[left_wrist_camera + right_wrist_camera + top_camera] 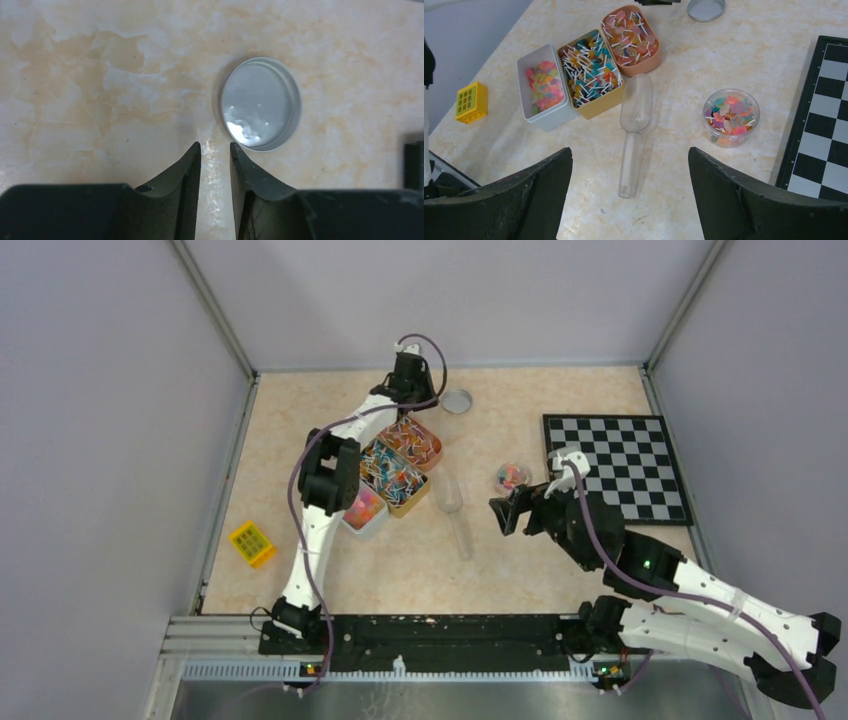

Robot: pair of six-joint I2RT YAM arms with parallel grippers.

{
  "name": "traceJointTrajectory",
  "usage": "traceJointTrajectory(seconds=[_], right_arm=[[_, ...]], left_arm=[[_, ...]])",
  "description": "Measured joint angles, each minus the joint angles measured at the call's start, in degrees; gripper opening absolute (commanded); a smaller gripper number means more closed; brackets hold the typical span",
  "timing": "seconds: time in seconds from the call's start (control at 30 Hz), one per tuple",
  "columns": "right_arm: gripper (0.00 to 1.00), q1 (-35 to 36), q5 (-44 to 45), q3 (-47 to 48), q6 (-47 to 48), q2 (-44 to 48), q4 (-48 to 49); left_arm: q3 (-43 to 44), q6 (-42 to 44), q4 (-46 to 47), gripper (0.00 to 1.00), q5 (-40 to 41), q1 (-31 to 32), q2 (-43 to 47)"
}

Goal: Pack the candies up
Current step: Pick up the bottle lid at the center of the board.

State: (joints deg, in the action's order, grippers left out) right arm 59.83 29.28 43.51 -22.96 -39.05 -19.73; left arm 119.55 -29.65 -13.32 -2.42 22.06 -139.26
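Note:
The candies [544,85], small pink, orange and yellow sweets, fill a white box [549,117], which also shows in the top view [365,510]. A clear plastic scoop [635,107] lies empty on the table, handle toward me. A clear round tub [730,116] to its right holds mixed sweets. Its flat round lid [261,103] lies at the back of the table. My left gripper [215,146] is just beside the lid, jaws narrowly apart with nothing between them. My right gripper [630,155] is wide open and empty, in the air to the right of the scoop.
A tan box of lollipops [589,70] and an orange box of lollipops [630,37] stand in a row with the white box. A yellow block [471,101] lies at the left. A chessboard [824,125] lies at the right.

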Motion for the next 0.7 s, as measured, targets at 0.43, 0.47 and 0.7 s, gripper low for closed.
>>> traceJointTrajectory(seconds=[0.43,0.47,0.7], right_arm=[[0.83,0.00,0.13,0.00,0.26,2.12,-3.41],[0.83,0.00,0.13,0.00,0.26,2.12,-3.69],[0.83,0.00,0.17,0.00,0.26,2.12,-4.63]], left_arm=[[1.55,1.25,8.61,0.33,2.91,1.57,-6.67],[1.60,1.05,9.14,0.33,2.91,1.64,-6.99],[1.86,-1.22,11.98,0.25,2.82,1.81,-9.03]])
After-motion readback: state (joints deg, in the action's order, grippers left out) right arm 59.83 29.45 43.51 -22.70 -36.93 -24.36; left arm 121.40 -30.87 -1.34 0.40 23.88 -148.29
